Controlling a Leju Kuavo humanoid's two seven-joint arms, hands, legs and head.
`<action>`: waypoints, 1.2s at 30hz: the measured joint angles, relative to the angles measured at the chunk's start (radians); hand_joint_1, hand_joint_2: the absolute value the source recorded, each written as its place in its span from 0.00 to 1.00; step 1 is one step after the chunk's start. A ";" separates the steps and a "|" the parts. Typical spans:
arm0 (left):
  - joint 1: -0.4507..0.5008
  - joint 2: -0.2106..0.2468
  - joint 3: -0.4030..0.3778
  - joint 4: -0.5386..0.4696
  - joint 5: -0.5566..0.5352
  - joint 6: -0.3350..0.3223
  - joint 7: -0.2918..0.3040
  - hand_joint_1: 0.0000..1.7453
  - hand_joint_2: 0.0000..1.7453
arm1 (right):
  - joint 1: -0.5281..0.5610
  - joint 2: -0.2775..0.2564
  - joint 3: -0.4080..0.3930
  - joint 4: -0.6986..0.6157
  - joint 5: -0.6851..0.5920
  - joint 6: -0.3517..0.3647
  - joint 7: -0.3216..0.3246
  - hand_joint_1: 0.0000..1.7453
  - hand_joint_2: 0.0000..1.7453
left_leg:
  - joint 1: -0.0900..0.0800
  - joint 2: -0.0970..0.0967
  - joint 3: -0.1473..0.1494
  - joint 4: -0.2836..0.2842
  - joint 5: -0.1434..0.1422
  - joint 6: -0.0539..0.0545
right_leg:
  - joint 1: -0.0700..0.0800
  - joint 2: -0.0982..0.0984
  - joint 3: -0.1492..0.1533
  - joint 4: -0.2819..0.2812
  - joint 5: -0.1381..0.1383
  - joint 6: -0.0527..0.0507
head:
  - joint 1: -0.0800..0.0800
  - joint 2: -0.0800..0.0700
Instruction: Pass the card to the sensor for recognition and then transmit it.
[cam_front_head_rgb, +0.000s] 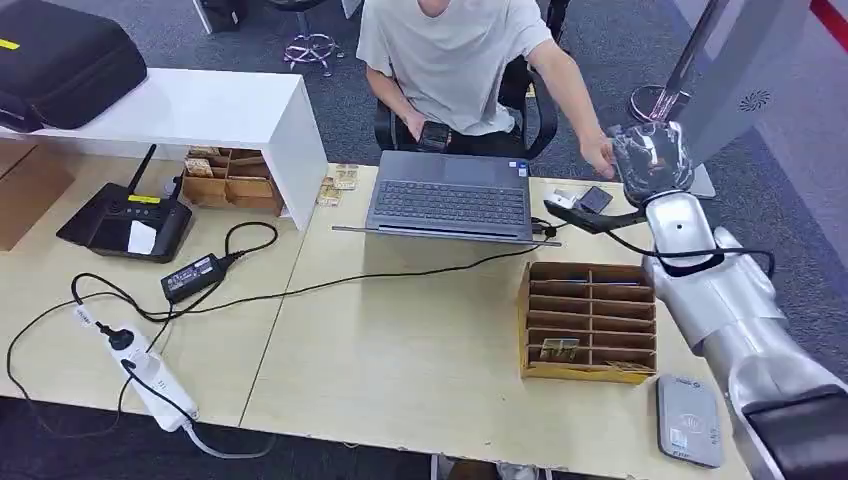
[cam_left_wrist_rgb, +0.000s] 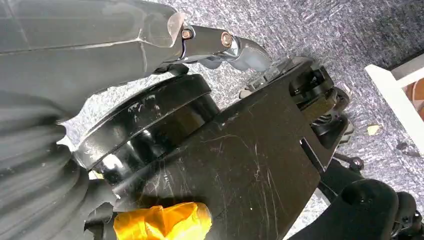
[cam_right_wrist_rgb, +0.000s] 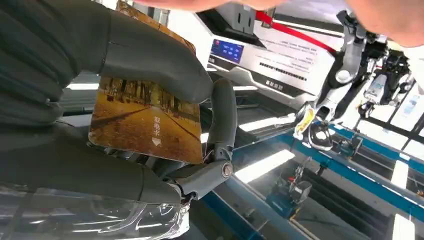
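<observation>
My right hand (cam_front_head_rgb: 650, 160) is raised at the far right end of the table, past the laptop. In the right wrist view the thumb (cam_right_wrist_rgb: 150, 55) and fingers (cam_right_wrist_rgb: 220, 125) pinch a brown picture card (cam_right_wrist_rgb: 145, 122) by its edges. A person's hand (cam_front_head_rgb: 598, 155) reaches out close beside my right hand, and it also edges into the right wrist view (cam_right_wrist_rgb: 395, 20). The grey card sensor (cam_front_head_rgb: 688, 420) lies flat at the table's near right corner, well below the hand. My left hand (cam_left_wrist_rgb: 225, 47) hangs by the floor with nothing in it.
A cardboard card organiser (cam_front_head_rgb: 590, 320) with a card in one slot (cam_front_head_rgb: 558, 348) stands between the sensor and an open laptop (cam_front_head_rgb: 450, 195). The person sits behind the laptop. A power strip (cam_front_head_rgb: 150, 375), cables, a charger (cam_front_head_rgb: 190, 277) and a white shelf (cam_front_head_rgb: 200, 110) occupy the left.
</observation>
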 joint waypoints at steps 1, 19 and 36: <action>0.000 0.000 0.000 0.000 0.000 0.000 0.000 0.00 1.00 | -0.001 0.000 0.000 0.000 0.000 0.000 0.000 1.00 1.00 | 0.000 0.000 0.000 0.000 0.000 0.000 | 0.000 0.000 0.000 0.000 0.000 0.000 | 0.000 0.000; 0.000 0.003 -0.008 0.000 -0.013 -0.005 0.000 0.00 1.00 | -0.065 0.074 0.062 0.055 0.001 -0.009 0.022 0.00 1.00 | 0.000 -0.001 -0.001 0.000 0.000 0.000 | 0.000 -0.001 0.000 -0.001 0.000 0.000 | 0.000 0.000; 0.001 0.003 -0.008 0.000 -0.007 0.011 0.003 0.00 1.00 | -0.020 0.074 0.063 0.033 -0.071 -0.063 -0.024 0.00 1.00 | 0.000 -0.001 0.000 0.000 0.000 0.000 | 0.000 -0.001 -0.001 -0.001 0.000 0.000 | 0.000 0.000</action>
